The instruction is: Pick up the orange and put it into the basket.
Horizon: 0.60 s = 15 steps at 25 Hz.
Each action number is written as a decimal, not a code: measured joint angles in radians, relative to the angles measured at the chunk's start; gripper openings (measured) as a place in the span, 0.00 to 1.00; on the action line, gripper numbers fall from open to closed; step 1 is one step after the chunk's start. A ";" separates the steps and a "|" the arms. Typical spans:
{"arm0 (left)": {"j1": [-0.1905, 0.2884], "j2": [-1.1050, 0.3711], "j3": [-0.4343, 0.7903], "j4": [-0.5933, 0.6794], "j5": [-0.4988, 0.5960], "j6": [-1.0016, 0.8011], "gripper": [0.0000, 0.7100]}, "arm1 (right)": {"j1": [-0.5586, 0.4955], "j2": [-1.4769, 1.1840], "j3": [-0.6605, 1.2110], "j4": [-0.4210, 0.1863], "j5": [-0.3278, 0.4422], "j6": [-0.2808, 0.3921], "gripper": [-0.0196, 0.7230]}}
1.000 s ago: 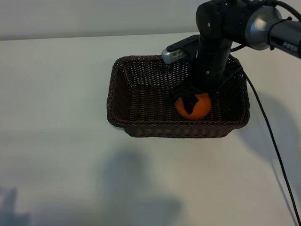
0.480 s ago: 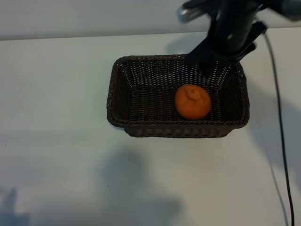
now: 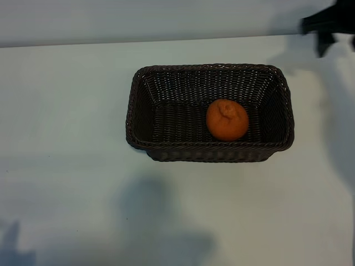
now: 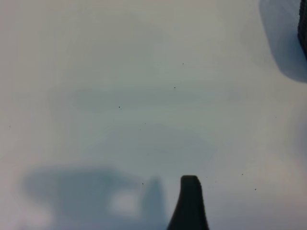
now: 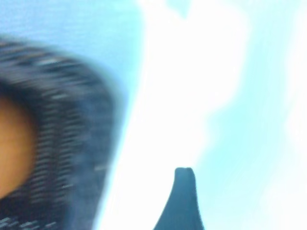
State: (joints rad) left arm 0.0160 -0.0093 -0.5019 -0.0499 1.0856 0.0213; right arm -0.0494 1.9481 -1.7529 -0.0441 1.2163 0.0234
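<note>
Orange (image 3: pixel 227 119) resting inside basket (image 3: pixel 209 75) on table (image 3: pixel 66 111); right gripper (image 3: pixel 327 25) raised clear at far corner, jaws spread, empty.

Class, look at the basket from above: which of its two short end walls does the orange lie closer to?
The end wall on the right arm's side. The orange sits in that half of the basket, near the front wall; the half toward the other end holds nothing.

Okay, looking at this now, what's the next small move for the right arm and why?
Probably just carry on to a parked pose off to the side. The orange lies free inside the basket, and the right gripper is open, up at the table's far right corner, holding nothing, so nothing seems left to grasp.
</note>
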 joint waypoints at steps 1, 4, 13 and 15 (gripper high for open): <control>0.000 0.000 0.000 0.000 0.000 0.000 0.84 | -0.040 0.000 0.000 0.000 0.000 -0.003 0.83; 0.000 0.000 0.000 0.000 0.000 0.000 0.84 | -0.148 0.000 0.000 0.004 0.004 -0.009 0.83; 0.000 0.000 0.000 0.000 0.000 0.000 0.84 | -0.309 -0.007 0.000 0.122 0.007 -0.058 0.83; 0.000 0.000 0.000 0.000 0.000 0.000 0.84 | -0.317 -0.025 0.000 0.135 0.010 -0.062 0.83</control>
State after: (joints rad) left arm 0.0160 -0.0093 -0.5019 -0.0499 1.0856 0.0213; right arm -0.3663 1.9229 -1.7529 0.0913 1.2260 -0.0387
